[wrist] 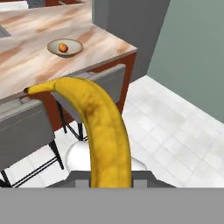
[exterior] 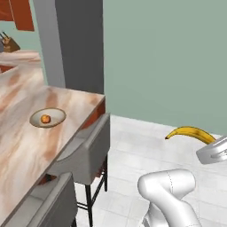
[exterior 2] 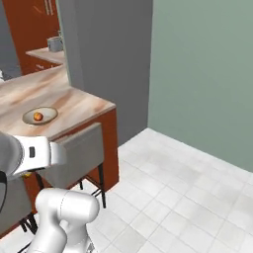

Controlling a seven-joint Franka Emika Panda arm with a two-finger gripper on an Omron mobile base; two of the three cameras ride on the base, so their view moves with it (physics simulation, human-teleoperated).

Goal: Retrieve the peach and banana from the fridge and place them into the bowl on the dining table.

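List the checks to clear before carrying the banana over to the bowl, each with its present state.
1. Banana held in the gripper: ok; it rises from the hand.
2. Fingers' hold on it: ok; they close on the fruit from both sides.
3. Peach already in the bowl: ok.
4. Room left in the bowl: ok; the peach is small in it.
5. Bowl sits on the dining table: ok, back from the edge.
6. Path to the bowl: not ok yet; grey chairs line the near edge, and the banana hangs over the floor.
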